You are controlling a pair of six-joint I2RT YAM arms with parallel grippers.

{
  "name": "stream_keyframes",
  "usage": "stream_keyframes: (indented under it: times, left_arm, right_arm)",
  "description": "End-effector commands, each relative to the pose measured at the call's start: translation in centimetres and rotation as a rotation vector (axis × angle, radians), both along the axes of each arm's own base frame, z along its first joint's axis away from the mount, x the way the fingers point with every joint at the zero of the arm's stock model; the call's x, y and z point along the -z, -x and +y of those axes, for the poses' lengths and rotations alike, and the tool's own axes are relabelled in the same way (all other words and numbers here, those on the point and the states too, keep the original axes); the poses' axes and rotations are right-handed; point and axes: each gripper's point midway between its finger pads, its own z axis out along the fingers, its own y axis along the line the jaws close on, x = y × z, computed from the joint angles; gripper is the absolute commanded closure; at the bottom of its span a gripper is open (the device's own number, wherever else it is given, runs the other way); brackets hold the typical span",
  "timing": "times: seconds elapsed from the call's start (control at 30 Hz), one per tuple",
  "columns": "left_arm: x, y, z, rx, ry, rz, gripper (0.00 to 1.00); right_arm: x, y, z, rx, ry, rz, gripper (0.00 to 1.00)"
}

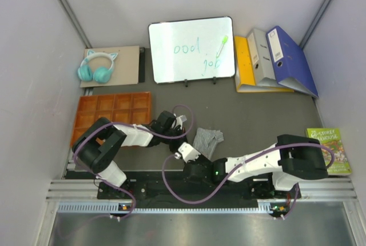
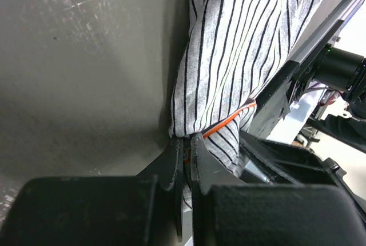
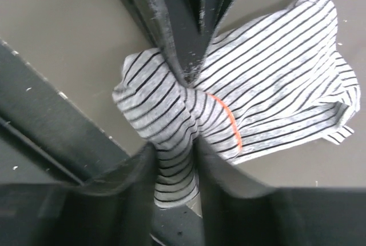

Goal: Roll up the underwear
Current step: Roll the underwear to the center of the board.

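Note:
The underwear (image 1: 209,139) is a grey-and-white striped cloth, bunched on the dark table between the two arms. An orange strip runs across it. My left gripper (image 1: 184,137) is shut on the cloth's near-left edge. In the left wrist view its jaws (image 2: 186,140) pinch the striped underwear (image 2: 240,46) tightly. My right gripper (image 1: 190,146) meets the same corner from the near side. In the right wrist view it (image 3: 174,149) is closed around a fold of the underwear (image 3: 274,86), with cloth touching both fingers. The left gripper's fingers (image 3: 183,40) show just beyond that fold.
An orange compartment tray (image 1: 111,111) lies behind the left arm. A whiteboard (image 1: 191,48), teal headphones (image 1: 96,67) and binders (image 1: 274,60) stand at the back. A green book (image 1: 330,149) lies at the right edge. A metal rail (image 1: 200,191) runs along the near edge.

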Motion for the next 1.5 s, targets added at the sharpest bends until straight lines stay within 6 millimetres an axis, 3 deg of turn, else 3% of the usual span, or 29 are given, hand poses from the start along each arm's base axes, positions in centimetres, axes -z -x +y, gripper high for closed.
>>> stream_keyframes:
  times: [0.0, 0.13, 0.17, 0.23, 0.4, 0.5, 0.7, 0.77, 0.97, 1.23, 1.47]
  left_arm:
    - [4.8, 3.4, 4.0, 0.027, -0.223, 0.104, 1.00]
    - [4.1, 2.8, 3.7, 0.009, -0.181, 0.100, 1.00]
    - [3.9, 2.6, 3.6, 0.000, -0.173, 0.099, 0.96]
    - [3.4, 2.0, 3.8, -0.030, -0.161, 0.091, 0.86]
    - [0.5, -0.2, 3.8, -0.084, -0.095, 0.012, 0.38]
    - [-0.5, -1.1, 4.3, -0.091, -0.133, -0.038, 0.27]
    - [-1.0, -2.4, 6.2, -0.138, -0.222, -0.108, 0.24]
    - [-1.1, -2.9, 6.7, -0.162, -0.244, -0.139, 0.23]
    - [-2.8, -3.5, 6.6, -0.188, -0.187, -0.236, 0.21]
    - [-6.4, -4.2, 3.8, -0.163, 0.017, -0.399, 0.21]
    - [-7.5, -4.1, 2.0, -0.155, 0.120, -0.504, 0.21]
  right_arm:
    - [1.6, 0.4, -0.9, 0.032, 0.055, 0.018, 0.80]
    - [1.4, 1.5, 0.1, -0.027, 0.021, 0.083, 0.95]
    - [0.8, 1.7, 0.6, -0.039, -0.008, 0.095, 0.97]
    - [0.5, 2.4, 1.0, -0.067, -0.029, 0.140, 1.00]
    - [-0.9, 2.1, 1.7, -0.067, -0.137, 0.267, 1.00]
    - [-1.3, 1.5, 1.6, -0.063, -0.185, 0.332, 1.00]
    - [-2.6, 1.6, 2.2, -0.102, -0.250, 0.506, 1.00]
    - [-3.1, 0.8, 2.2, -0.083, -0.284, 0.547, 1.00]
    - [-3.1, -0.5, 2.1, -0.058, -0.360, 0.711, 1.00]
    - [-3.2, -1.6, 2.6, -0.077, -0.425, 0.929, 1.00]
    - [-2.7, -3.7, 2.0, -0.041, -0.467, 1.013, 1.00]
